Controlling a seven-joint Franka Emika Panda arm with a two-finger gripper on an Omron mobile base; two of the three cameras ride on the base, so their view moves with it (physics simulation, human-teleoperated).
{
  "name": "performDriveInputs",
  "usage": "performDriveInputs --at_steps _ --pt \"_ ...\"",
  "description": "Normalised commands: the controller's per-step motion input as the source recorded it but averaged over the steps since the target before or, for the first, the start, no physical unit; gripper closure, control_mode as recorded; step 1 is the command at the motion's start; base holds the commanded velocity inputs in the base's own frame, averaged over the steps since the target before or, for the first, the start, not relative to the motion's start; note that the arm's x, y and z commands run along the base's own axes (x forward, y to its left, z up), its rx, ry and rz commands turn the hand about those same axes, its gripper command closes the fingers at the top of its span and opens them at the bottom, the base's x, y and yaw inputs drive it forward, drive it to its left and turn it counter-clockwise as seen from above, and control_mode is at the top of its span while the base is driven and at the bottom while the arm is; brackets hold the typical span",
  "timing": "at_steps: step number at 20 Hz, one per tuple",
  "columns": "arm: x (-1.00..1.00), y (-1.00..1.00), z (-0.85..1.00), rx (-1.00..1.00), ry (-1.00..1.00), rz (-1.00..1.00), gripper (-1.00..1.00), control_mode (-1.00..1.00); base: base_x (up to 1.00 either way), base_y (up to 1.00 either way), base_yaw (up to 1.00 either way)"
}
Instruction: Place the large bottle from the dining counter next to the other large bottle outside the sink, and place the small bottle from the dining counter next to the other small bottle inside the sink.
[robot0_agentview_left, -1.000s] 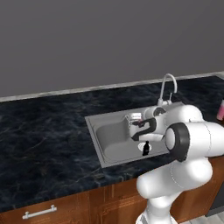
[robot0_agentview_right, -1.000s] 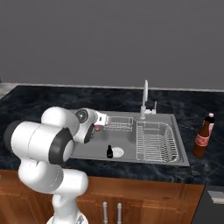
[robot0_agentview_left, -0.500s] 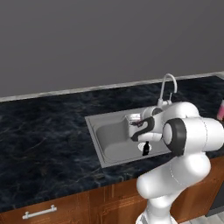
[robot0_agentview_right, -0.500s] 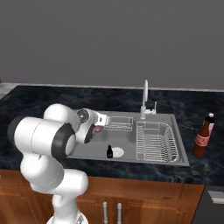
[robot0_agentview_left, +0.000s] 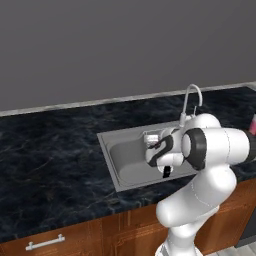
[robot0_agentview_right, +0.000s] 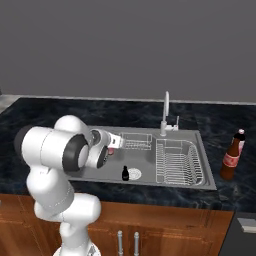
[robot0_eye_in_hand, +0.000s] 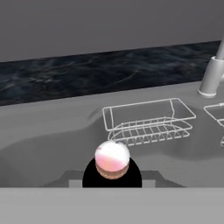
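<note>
My gripper (robot0_agentview_right: 114, 143) is shut on the small bottle (robot0_agentview_right: 110, 150), black with a pinkish-white cap, and holds it over the left part of the sink (robot0_agentview_right: 145, 176). In the hand view the small bottle's cap shows end-on as a pink round shape between the fingers. The other small bottle (robot0_agentview_right: 125, 173), tiny and black, stands on the basin floor by the drain, right of and below my hand; it is also in the left base view (robot0_agentview_left: 166, 172). The large dark brown bottle (robot0_agentview_right: 231, 156) with a red label stands on the counter right of the sink.
A wire dish rack (robot0_agentview_right: 177, 161) fills the sink's right half, and a smaller wire basket (robot0_eye_in_hand: 148, 119) sits at the back. The curved faucet (robot0_agentview_right: 165, 111) rises behind the basin. Black marbled counter (robot0_agentview_left: 50, 155) surrounds the sink. A pinkish sliver (robot0_agentview_left: 253, 125) shows at the right edge.
The arm's upper links have shifted slightly. The gripper with the small bottle has stayed over the sink's left part, barely moving.
</note>
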Motion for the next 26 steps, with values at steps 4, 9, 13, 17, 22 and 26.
performDriveInputs --at_steps 4,9,13,17,22,26 --pt "0.00 0.06 -0.17 0.00 0.00 0.00 1.00 -1.00 0.00 0.00 0.00" --pt "0.00 0.05 -0.15 0.00 0.00 0.00 1.00 -1.00 0.00 0.00 0.00" --pt "0.00 0.10 -0.21 0.00 -0.01 0.00 1.00 -1.00 0.00 0.00 0.00" --pt "0.00 0.12 -0.31 0.00 0.00 0.00 1.00 -1.00 0.00 0.00 0.00" --pt "0.00 0.13 -0.37 0.00 0.00 0.00 1.00 -1.00 0.00 0.00 0.00" --pt "0.00 0.13 -0.39 0.00 0.00 0.00 1.00 -1.00 0.00 0.00 0.00"
